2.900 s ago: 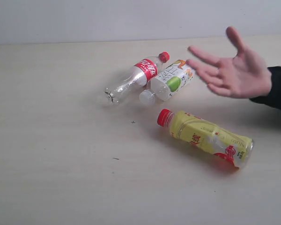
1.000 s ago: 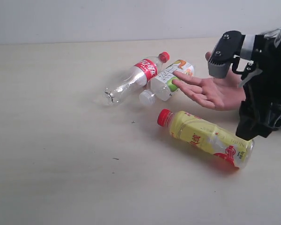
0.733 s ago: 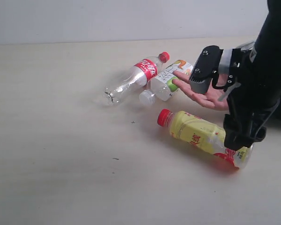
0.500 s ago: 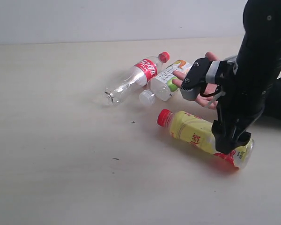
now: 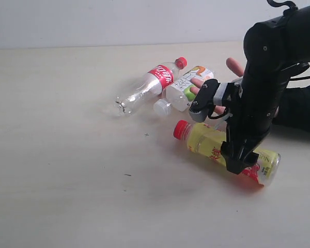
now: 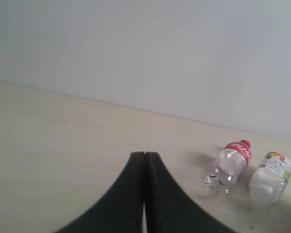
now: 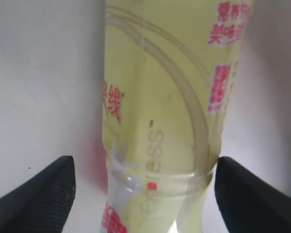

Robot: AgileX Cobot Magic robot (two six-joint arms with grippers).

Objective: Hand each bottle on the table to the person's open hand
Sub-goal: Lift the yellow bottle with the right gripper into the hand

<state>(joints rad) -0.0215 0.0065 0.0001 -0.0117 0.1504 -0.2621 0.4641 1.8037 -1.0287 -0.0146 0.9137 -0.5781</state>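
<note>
Three bottles lie on the table (image 5: 67, 155). The clear red-labelled bottle (image 5: 147, 85) (image 6: 228, 167) rests next to the clear bottle with the white fruit label (image 5: 185, 89) (image 6: 270, 178). Nearer the front lies the yellow red-capped bottle (image 5: 206, 142) (image 7: 160, 97). My right gripper (image 5: 241, 163) (image 7: 143, 167) is open and straddles its lower body, one finger on each side, not pressing it. My left gripper (image 6: 145, 154) is shut and empty, well short of the bottles, and out of the exterior view.
The person's open hand (image 5: 232, 64) is held behind my right arm, just beyond the yellow bottle; only fingertips and a black sleeve (image 5: 299, 103) show. A pale wall (image 5: 144, 20) runs along the table's far edge.
My right arm came in from the right and dropped over the yellow bottle. The person's hand sank lower and is now mostly covered by the arm. The bottles have not moved.
</note>
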